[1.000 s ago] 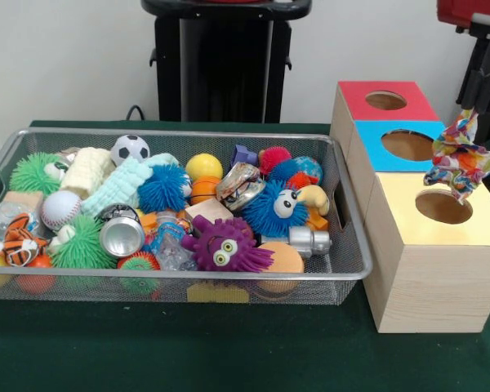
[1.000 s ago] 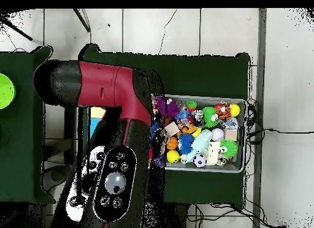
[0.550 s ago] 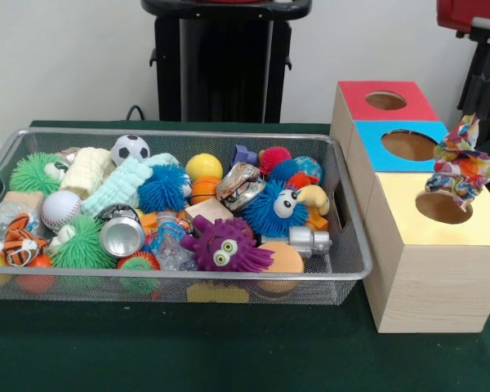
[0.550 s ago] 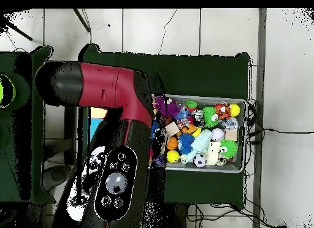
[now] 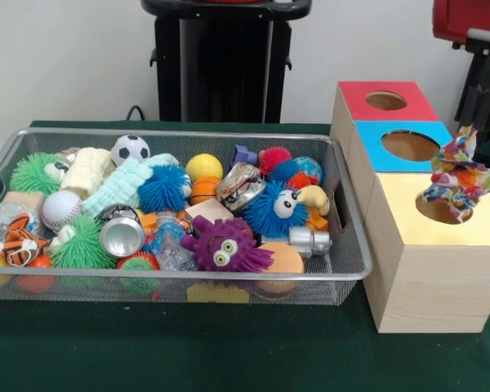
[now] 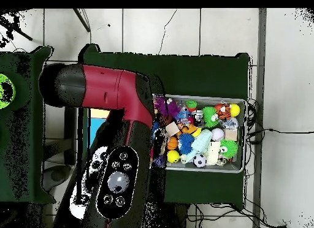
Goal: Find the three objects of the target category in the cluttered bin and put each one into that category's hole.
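Green cloth (image 5: 229,359) over the whole tabletop, dark and smooth, under a white wall (image 5: 65,57) with a black stand (image 5: 224,61) against it. Pale tiled floor (image 6: 184,29) all round the table from above, with thin cables trailing across it.

Wire mesh bin (image 5: 347,273) on the left of the front view, heaped with toys: soccer ball (image 5: 131,149), baseball (image 5: 60,209), yellow ball (image 5: 203,167), green spiky balls (image 5: 34,172), blue fuzzy creature (image 5: 275,208), purple fuzzy creature (image 5: 223,243), tiger toy (image 5: 20,241), metal can (image 5: 121,234), pale green cloth (image 5: 122,184).

Just right of the bin, three wooden boxes in a row, each with a round hole on top: red-topped (image 5: 385,100) farthest back, blue-topped (image 5: 408,145) in the middle, yellow-topped (image 5: 441,208) nearest.

Bright patterned cloth (image 5: 457,175), bunched and hanging upright, its lower end at the rim of the yellow box's hole, touching or just over it. Black part of the arm (image 5: 480,86) descending toward the cloth's top; pincer itself clenched on the fabric.

From overhead, red and black arm (image 6: 116,97) stretched over the boxes, covering most of them.
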Controlling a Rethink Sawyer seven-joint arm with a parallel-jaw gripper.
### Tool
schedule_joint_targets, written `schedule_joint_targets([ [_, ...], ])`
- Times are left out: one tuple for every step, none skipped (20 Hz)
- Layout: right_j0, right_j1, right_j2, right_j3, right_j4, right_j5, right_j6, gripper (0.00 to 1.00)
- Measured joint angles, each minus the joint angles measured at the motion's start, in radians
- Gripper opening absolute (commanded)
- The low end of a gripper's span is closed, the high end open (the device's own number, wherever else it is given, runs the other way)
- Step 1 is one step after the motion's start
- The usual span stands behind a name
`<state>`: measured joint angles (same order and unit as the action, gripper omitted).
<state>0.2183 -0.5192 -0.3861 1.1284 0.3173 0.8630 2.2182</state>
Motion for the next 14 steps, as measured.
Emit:
schedule_joint_targets([
  [0.0,0.0,0.0,0.003,0.002,-0.001,0.0,0.0],
  [0.0,0.0,0.0,0.006,0.004,-0.001,0.0,0.0],
  [0.0,0.0,0.0,0.012,0.007,-0.001,0.0,0.0],
  [0.0,-0.001,0.0,0.024,0.012,-0.001,0.0,0.0],
  [0.0,-0.001,0.0,0.033,0.016,-0.002,0.0,0.0],
  [0.0,-0.001,0.0,0.037,0.017,-0.002,0.0,0.0],
  [0.001,-0.001,0.0,0.043,0.02,-0.004,0.0,0.0],
  [0.001,-0.001,0.0,0.053,0.022,-0.006,0.0,0.0],
  [0.001,-0.001,0.0,0.063,0.025,-0.009,0.0,0.0],
  [0.002,-0.001,0.0,0.068,0.026,-0.011,0.0,0.0],
  [0.002,-0.001,0.0,0.075,0.028,-0.014,0.0,0.0],
  [0.002,-0.001,0.0,0.082,0.029,-0.017,0.0,0.0],
  [0.003,-0.001,0.0,0.089,0.03,-0.021,0.0,0.0],
  [0.004,-0.001,0.0,0.096,0.031,-0.024,0.0,0.0],
])
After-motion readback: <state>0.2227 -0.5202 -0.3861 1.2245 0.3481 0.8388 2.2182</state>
